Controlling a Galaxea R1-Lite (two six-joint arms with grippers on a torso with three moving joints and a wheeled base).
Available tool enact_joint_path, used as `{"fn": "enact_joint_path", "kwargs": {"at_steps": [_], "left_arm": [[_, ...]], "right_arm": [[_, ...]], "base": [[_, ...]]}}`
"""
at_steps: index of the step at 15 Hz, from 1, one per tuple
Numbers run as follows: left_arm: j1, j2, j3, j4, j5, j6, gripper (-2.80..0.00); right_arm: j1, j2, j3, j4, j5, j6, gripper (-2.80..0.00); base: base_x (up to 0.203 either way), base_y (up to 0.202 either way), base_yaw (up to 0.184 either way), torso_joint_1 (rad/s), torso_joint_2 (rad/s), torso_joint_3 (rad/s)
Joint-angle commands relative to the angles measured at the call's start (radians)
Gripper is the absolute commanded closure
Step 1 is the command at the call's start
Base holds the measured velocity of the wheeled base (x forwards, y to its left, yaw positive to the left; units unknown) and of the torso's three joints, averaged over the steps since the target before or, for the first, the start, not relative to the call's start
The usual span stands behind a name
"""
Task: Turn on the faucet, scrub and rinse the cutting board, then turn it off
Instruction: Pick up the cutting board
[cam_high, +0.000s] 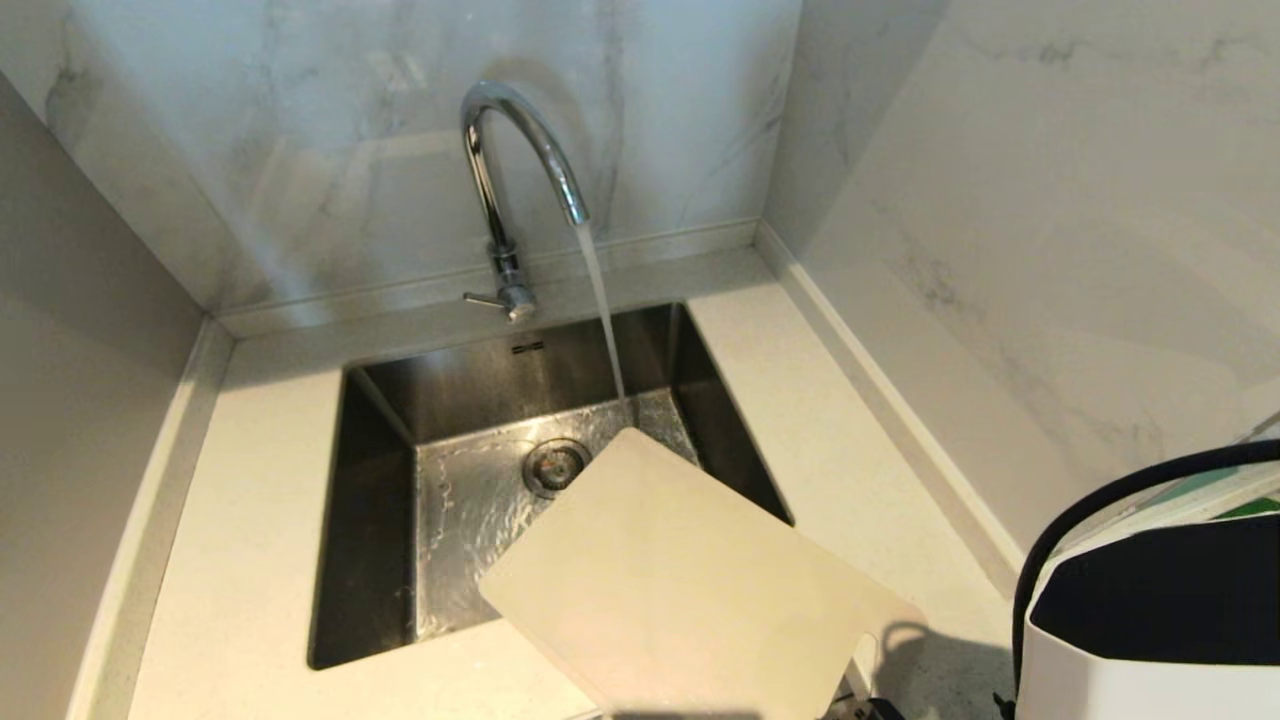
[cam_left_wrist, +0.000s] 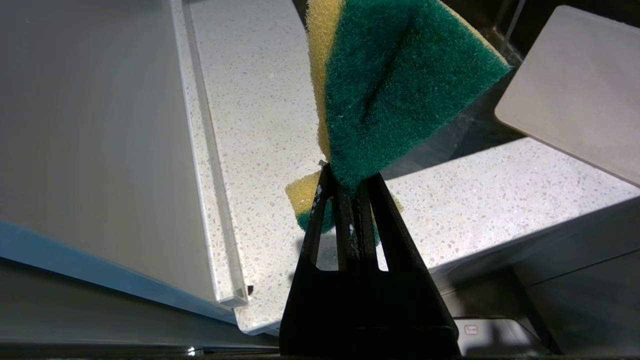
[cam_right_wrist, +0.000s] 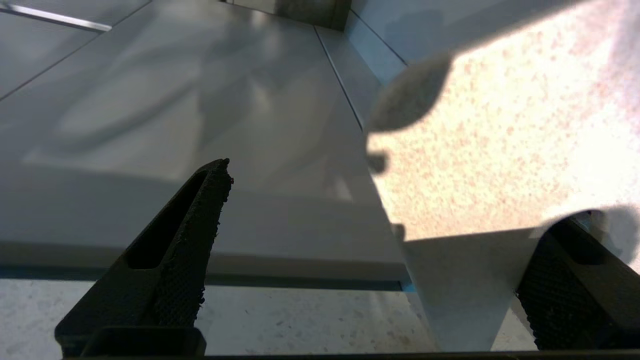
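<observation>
Left gripper (cam_left_wrist: 350, 187): clamped on a green-and-yellow sponge (cam_left_wrist: 395, 90).
Right gripper (cam_right_wrist: 370, 250): fingers spread wide, apparently empty.
Cutting board (cam_high: 680, 580): tilted across the sink's (cam_high: 365, 500) near right corner.
Faucet (cam_high: 500, 170): behind the sink, water running.

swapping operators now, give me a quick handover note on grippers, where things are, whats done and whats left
Left gripper: shut on the green-and-yellow sponge, over the speckled countertop.
Right gripper: open, empty, low near the wall.
Faucet: on, the stream falling into the steel sink just past the cutting board's far corner.
Cutting board: lying across the sink's near right corner.
Done: water on.
Left: scrub, rinse, turn off.
</observation>
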Motion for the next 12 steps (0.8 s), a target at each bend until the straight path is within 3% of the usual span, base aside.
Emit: {"fn": "enact_joint_path", "kwargs": {"at_steps": [1,4,8,12], "left_arm": [[0.000,0.001,0.000,0.000,0.000,0.001,0.00],[0.000,0.001,0.000,0.000,-0.001,0.002,0.00],[0.000,0.001,0.002,0.009,0.002,0.001,0.00],[0.000,0.001,0.002,0.007,0.002,0.001,0.00]], "right_arm": [[0.003,0.009,0.023,-0.005,0.000,-0.007,-2.80],[0.002,0.022,0.041,-0.022,0.001,0.029,-2.80],[0.003,0.112,0.096,-0.230,0.003,0.037,-2.80],[0.001,0.140,0.121,-0.289,0.007,0.059,-2.80]], "base": [[0.000,0.000,0.000,0.000,0.00,0.000],[0.000,0.000,0.000,0.000,0.00,0.000],[0.000,0.000,0.000,0.000,0.00,0.000],[0.000,0.000,0.000,0.000,0.00,0.000]]}}
